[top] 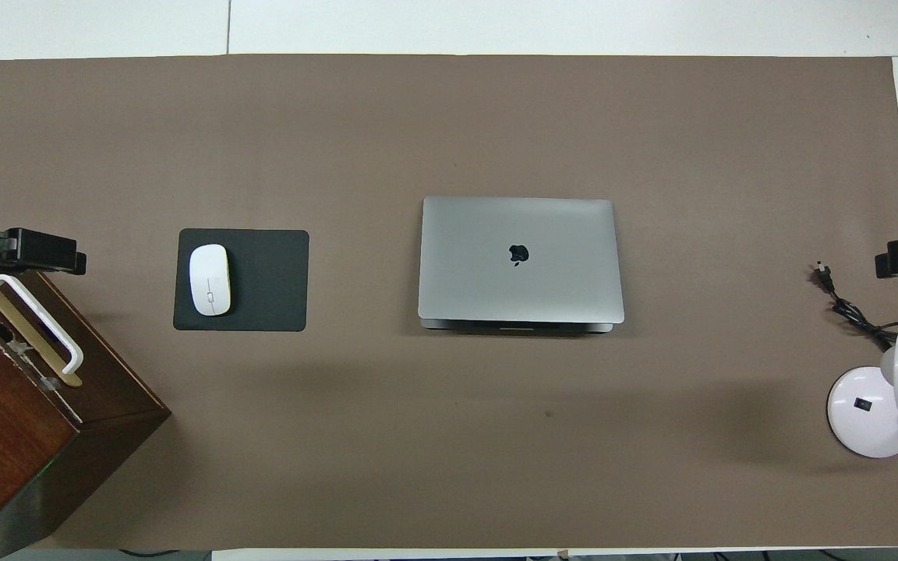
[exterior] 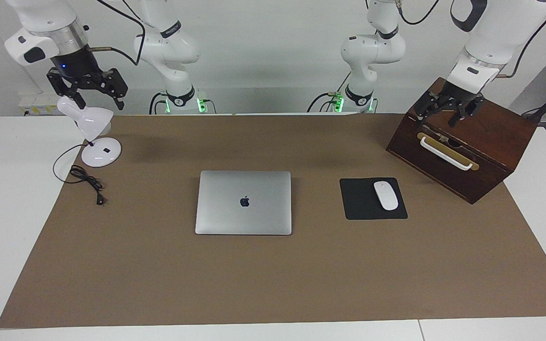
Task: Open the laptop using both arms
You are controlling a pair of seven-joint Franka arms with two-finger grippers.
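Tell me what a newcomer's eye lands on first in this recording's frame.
The closed silver laptop lies flat mid-table on the brown mat, its dark logo up. Beside it, toward the left arm's end, a white mouse sits on a black mouse pad. Both arms wait raised: the left gripper open over the wooden box, the right gripper open over the white desk lamp.
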